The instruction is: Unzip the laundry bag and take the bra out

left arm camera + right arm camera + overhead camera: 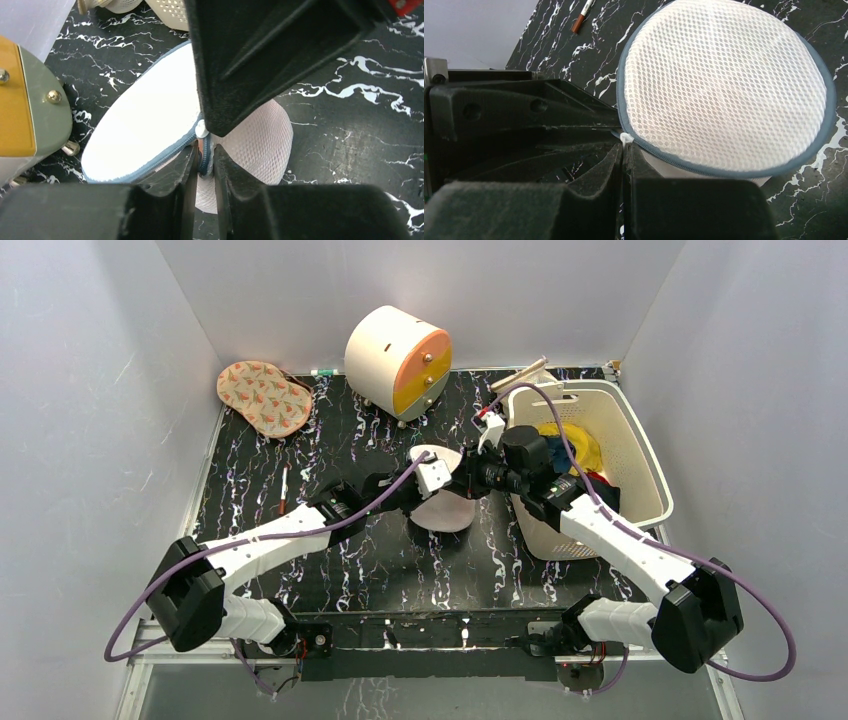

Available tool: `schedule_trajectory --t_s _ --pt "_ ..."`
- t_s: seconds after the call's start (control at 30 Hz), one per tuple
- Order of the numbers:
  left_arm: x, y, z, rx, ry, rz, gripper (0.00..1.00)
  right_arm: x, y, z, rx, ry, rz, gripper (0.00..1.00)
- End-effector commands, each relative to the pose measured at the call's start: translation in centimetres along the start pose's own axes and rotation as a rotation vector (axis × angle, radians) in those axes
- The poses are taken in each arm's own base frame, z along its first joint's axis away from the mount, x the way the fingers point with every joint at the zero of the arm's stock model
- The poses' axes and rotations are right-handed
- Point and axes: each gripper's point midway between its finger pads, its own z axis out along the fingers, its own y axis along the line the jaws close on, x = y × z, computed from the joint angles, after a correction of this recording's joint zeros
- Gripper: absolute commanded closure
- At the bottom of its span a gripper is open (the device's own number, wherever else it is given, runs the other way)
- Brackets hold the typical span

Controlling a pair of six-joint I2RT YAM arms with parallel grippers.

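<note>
The laundry bag (pixel 443 508) is a round white mesh pouch with a grey-blue zipper rim, held up over mid-table. It also shows in the left wrist view (pixel 145 130) and the right wrist view (pixel 724 85). My left gripper (pixel 204 161) is shut on the bag's zipper rim. My right gripper (pixel 625 150) is shut on the small white zipper pull (pixel 625 138), right beside the left gripper. In the top view the left gripper (pixel 446 488) and the right gripper (pixel 466 480) meet over the bag's middle. The bra is hidden; only a pale strip shows under the rim.
A cream-and-orange cylindrical drawer cabinet (pixel 398 360) stands at the back. A cream slotted basket (pixel 630 465) holding yellow, blue and dark clothes sits to the right, under my right arm. A patterned pad (pixel 263 397) lies at the back left. A pen (pixel 284 490) lies to the left.
</note>
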Motion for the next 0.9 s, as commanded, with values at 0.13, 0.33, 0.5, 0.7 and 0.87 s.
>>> schedule_trajectory --t_s 0.13,0.33,0.5,0.7,0.87 --pt "-2.2 0.8 -0.5 -0.023 -0.050 0.012 1.00 -3.5 -0.3 -1.1 0.075 -0.144 -0.040 1.00" --pt "-2.0 1.6 -1.0 -0.077 -0.045 0.023 1.00 -3.9 -3.3 -1.9 0.193 -0.176 -0.002 1.00" --pt "-1.8 2.0 -1.0 -0.098 -0.034 0.030 1.00 -3.7 -6.1 -2.4 0.220 -0.157 0.057 1.00" --pt "-1.5 2.3 -1.0 -0.110 -0.016 0.032 1.00 -3.5 -6.1 -2.7 0.194 -0.152 0.047 1.00" --pt "-2.2 1.6 -1.0 -0.067 -0.036 0.017 0.90 -3.4 -3.5 -2.1 0.070 -0.120 0.028 1.00"
